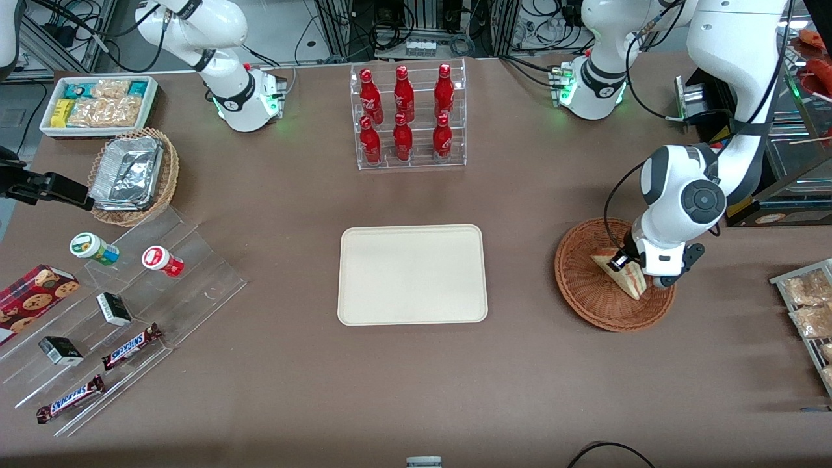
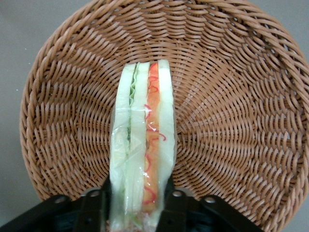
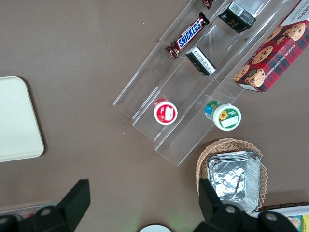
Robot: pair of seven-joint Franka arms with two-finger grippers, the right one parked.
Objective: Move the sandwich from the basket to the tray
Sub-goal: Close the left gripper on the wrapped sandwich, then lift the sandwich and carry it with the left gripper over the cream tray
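A wrapped triangular sandwich (image 1: 623, 272) of pale bread with red and green filling rests in the round reddish-brown wicker basket (image 1: 585, 286), toward the working arm's end of the table. My gripper (image 1: 625, 262) is down inside the basket, shut on the sandwich. The wrist view shows the sandwich (image 2: 142, 140) standing on edge between the two black fingers (image 2: 94, 208), with the woven basket (image 2: 236, 96) around it. The cream rectangular tray (image 1: 412, 274) lies flat at the middle of the table, with nothing on it, apart from the basket.
A clear rack of red bottles (image 1: 408, 117) stands farther from the front camera than the tray. Toward the parked arm's end are a tan basket of foil containers (image 1: 133, 175), a white snack bin (image 1: 99, 104) and clear steps with snacks (image 1: 110, 312). Snack packets (image 1: 806, 305) lie beside the basket.
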